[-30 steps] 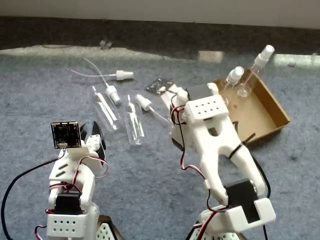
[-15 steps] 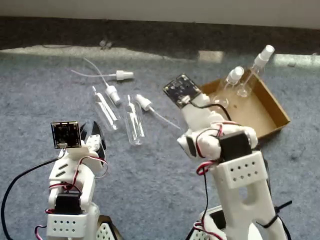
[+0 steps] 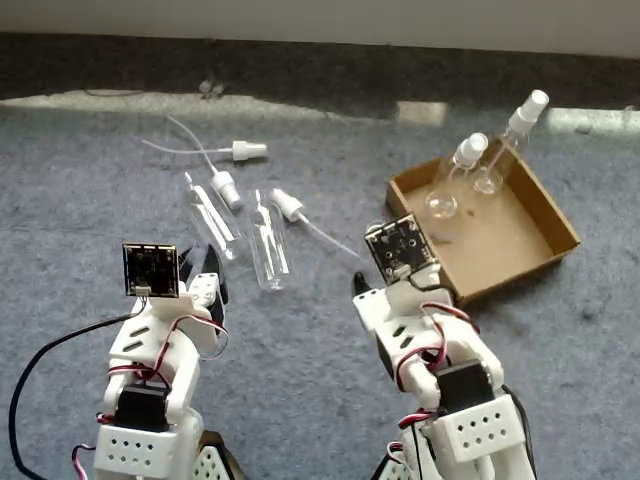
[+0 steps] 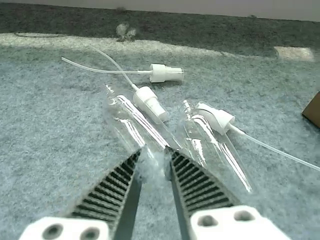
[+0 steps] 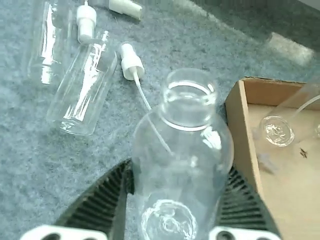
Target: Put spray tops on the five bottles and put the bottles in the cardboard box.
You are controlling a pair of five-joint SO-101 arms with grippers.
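My right gripper (image 5: 180,172) is shut on an upright clear bottle (image 5: 182,150) with an uncapped neck, just left of the cardboard box (image 5: 240,105). The box (image 3: 545,235) holds two bottles with spray tops (image 3: 470,152) (image 3: 525,112). On the carpet lie two clear bottles (image 3: 210,222) (image 3: 268,245) and three loose spray tops (image 3: 247,150) (image 3: 225,188) (image 3: 287,205). My left gripper (image 4: 153,152) is open a little, its tips at the base of the left lying bottle (image 4: 127,112).
Long thin dip tubes trail from the spray tops (image 4: 165,73) (image 4: 216,116) across the grey carpet. A dark strip (image 3: 300,65) runs along the far edge of the carpet. Open carpet lies between the two arms and left of the left arm.
The right arm has risen a little with the bottle. The left gripper has edged right, toward the lying bottle.
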